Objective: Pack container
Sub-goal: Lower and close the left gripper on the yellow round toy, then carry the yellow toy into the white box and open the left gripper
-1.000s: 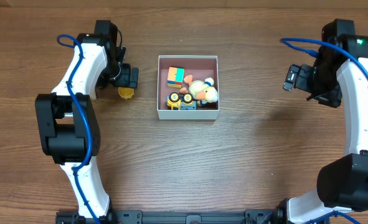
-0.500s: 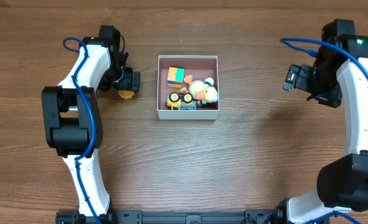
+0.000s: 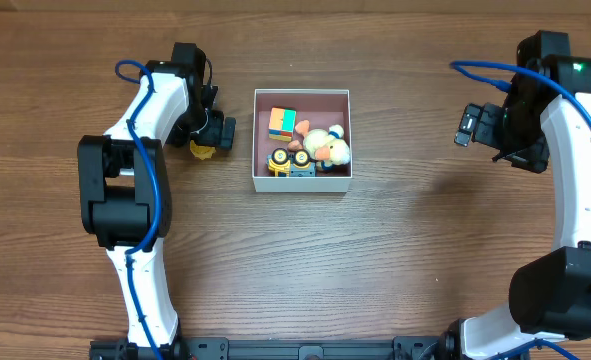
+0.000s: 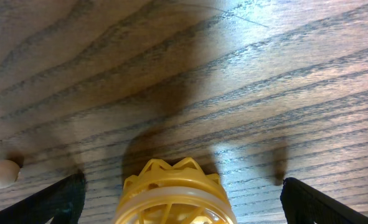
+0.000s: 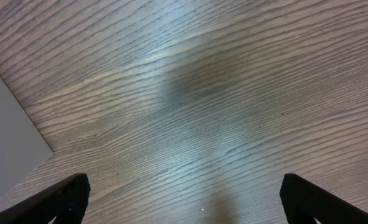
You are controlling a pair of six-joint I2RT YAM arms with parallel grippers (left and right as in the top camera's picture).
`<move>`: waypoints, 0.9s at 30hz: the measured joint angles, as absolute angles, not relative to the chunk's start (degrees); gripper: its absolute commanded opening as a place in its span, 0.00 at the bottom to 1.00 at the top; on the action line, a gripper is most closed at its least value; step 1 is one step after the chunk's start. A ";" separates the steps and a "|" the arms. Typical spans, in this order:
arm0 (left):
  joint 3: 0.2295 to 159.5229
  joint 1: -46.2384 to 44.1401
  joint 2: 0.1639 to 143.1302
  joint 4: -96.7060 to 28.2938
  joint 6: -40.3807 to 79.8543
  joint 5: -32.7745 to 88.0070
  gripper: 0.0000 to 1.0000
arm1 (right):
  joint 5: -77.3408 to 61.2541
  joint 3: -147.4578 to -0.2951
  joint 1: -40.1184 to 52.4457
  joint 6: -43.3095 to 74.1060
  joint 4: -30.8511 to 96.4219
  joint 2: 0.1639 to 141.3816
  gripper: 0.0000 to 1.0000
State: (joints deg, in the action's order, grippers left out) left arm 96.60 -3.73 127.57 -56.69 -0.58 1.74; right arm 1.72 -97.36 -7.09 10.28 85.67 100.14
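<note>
The container [image 3: 302, 183], a square white-walled box with a pink inside, sits at the table's centre. It holds an orange and teal block [image 3: 282, 122], a yellow-wheeled toy [image 3: 288, 162] and a plush [image 3: 327, 146]. A yellow lattice toy [image 3: 203, 151] lies on the table to the left of the box. My left gripper [image 3: 215, 136] is right over it. In the left wrist view the toy [image 4: 174, 196] sits between the open fingers of that gripper [image 4: 180, 210], untouched. My right gripper [image 3: 472, 125] is open and empty, far to the right of the box.
A small white ball [image 4: 0, 173] lies on the wood at the left edge of the left wrist view. A corner of the container's white wall [image 5: 9, 143] shows in the right wrist view, with bare wood between the right gripper's [image 5: 193, 202] fingers.
My left arm has swung right, bringing the gripper closer to the container and over the yellow toy. The toy has stayed in place. The right arm has not moved.
</note>
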 measured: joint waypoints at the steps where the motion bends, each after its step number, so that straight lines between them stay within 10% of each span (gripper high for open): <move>1: 96.60 -3.73 127.57 -56.71 -0.58 1.72 1.00 | 1.74 -97.36 -7.09 10.26 85.67 100.14 1.00; 10: 96.60 -3.73 127.57 -57.12 -0.58 1.69 1.00 | 1.74 -97.36 -7.09 10.28 85.65 100.14 1.00; 15: 96.60 -3.73 127.59 -57.25 -0.86 1.74 0.52 | 1.72 -97.36 -7.09 10.24 85.65 100.14 1.00; 27: 96.75 -3.73 127.63 -57.32 -1.63 1.89 0.46 | 1.72 -97.38 -7.09 10.28 85.67 100.14 1.00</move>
State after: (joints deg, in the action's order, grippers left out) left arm 96.75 -3.73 127.63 -57.32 -1.63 1.89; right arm 1.72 -97.38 -7.09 10.28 85.67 100.14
